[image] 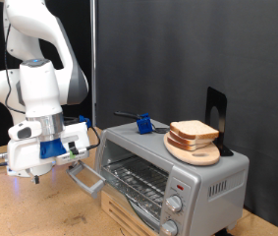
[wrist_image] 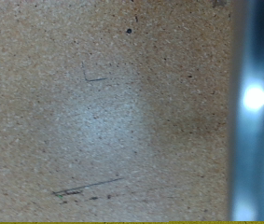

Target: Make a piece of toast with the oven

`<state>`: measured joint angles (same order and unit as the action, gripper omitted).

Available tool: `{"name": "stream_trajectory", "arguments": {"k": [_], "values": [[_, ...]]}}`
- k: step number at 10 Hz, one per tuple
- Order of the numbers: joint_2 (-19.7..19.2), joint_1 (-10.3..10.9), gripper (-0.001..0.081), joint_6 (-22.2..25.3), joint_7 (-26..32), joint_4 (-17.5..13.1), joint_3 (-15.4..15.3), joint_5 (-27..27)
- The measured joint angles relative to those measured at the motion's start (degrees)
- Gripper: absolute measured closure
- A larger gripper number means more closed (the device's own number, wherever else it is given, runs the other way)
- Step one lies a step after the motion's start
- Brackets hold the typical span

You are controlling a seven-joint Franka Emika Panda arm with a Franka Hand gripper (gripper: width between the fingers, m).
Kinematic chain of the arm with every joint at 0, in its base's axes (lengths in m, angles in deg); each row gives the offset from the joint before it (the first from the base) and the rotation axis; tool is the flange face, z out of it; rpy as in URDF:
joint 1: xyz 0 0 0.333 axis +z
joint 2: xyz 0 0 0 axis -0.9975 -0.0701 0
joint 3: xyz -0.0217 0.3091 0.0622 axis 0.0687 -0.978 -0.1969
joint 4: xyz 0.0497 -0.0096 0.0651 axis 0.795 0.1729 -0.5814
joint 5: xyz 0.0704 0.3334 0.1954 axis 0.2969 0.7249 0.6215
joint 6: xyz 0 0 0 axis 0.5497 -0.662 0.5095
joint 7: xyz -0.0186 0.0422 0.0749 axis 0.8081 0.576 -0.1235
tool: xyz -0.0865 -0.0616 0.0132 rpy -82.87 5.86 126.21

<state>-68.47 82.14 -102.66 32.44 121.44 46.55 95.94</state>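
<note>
The oven (image: 178, 177) is a silver box on the exterior view's right, with its wire rack (image: 139, 183) showing through the front. Its drop door (image: 84, 179) hangs open toward the exterior view's left. On the oven's top, a stack of bread slices lies on a round light-wood board (image: 192, 150). My gripper (image: 35, 174) hangs low over the wooden table, just left of the door's edge and far from the bread. In the wrist view no fingers show, only the table surface (wrist_image: 104, 112) and a blurred shiny metal edge (wrist_image: 255, 103).
A blue-handled object (image: 140, 123) and a black upright stand (image: 215, 110) also sit on the oven's top. Two round knobs (image: 176, 206) are at the oven's front right. A dark curtain closes off the back. Cables trail at the exterior view's left.
</note>
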Motion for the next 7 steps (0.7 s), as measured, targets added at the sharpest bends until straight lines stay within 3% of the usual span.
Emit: {"name": "stream_trajectory", "arguments": {"k": [3, 7], "values": [[-0.02, -3.59, 0.0124, -0.02, 2.80, 1.29, 2.58, -3.79], [-0.70, -5.58, 0.0124, -1.17, 5.57, 1.92, 4.69, -4.39]]}}
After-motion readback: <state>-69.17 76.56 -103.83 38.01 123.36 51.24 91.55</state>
